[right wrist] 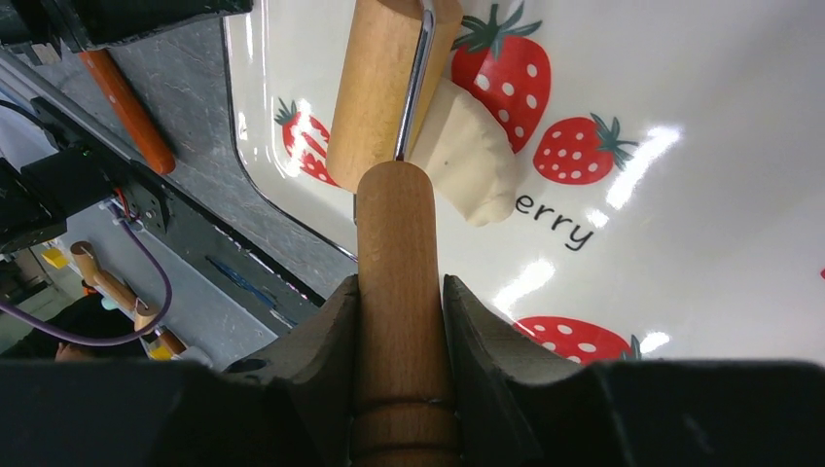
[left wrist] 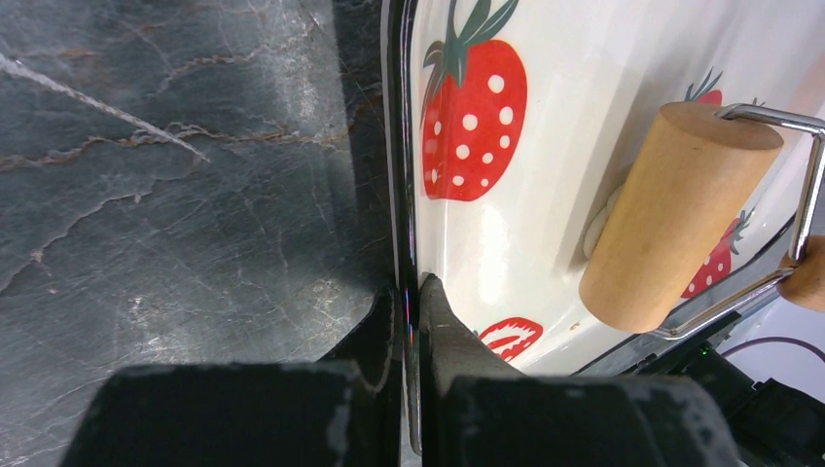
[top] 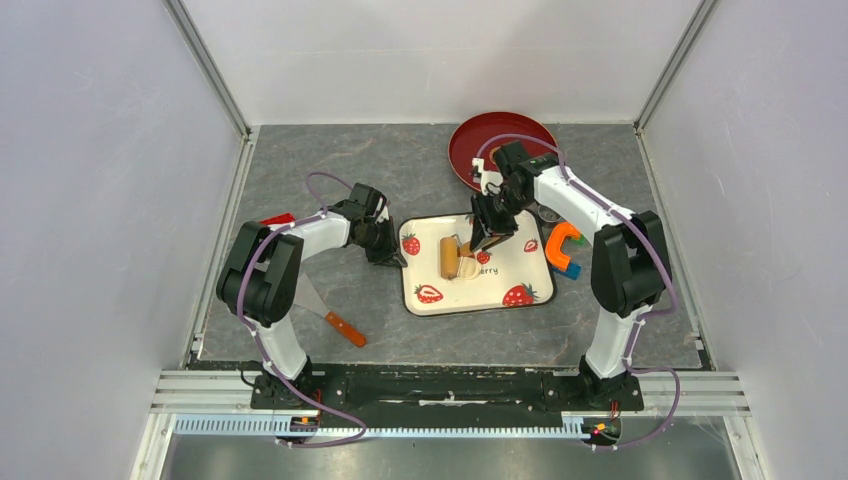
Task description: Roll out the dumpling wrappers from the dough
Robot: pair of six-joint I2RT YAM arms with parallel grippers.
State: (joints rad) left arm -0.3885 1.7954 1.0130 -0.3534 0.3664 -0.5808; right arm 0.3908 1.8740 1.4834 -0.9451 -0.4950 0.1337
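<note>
1. The left gripper [left wrist: 413, 297] is pressed together on the left rim of the strawberry tray [left wrist: 545, 263]. The rim runs up between its fingers, and only their tips show at the bottom of the left wrist view.
2. The right gripper [right wrist: 399, 292] pinches the wooden handle [right wrist: 394, 224] of the roller [right wrist: 379, 88], one finger on each side. The handle's lower end is hidden inside the gripper.
3. The dough [right wrist: 467, 161], a pale thick lump, lies on the tray at the upper centre of the right wrist view. The roller's drum partly covers it, so its full outline is hidden. In the left wrist view only a sliver peeks out beside the drum.
4. In the top view the dough can be made out as a pale lump just right of the roller's drum.
5. A red plate [top: 500, 140] at the top of that view is partly covered by the right arm.
6. An orange-handled tool [top: 335, 320] lies on the surface at lower left, its blade end running behind the left arm.
7. An orange and blue item [top: 563, 248] sits just right of the tray; what it is cannot be told.
</note>
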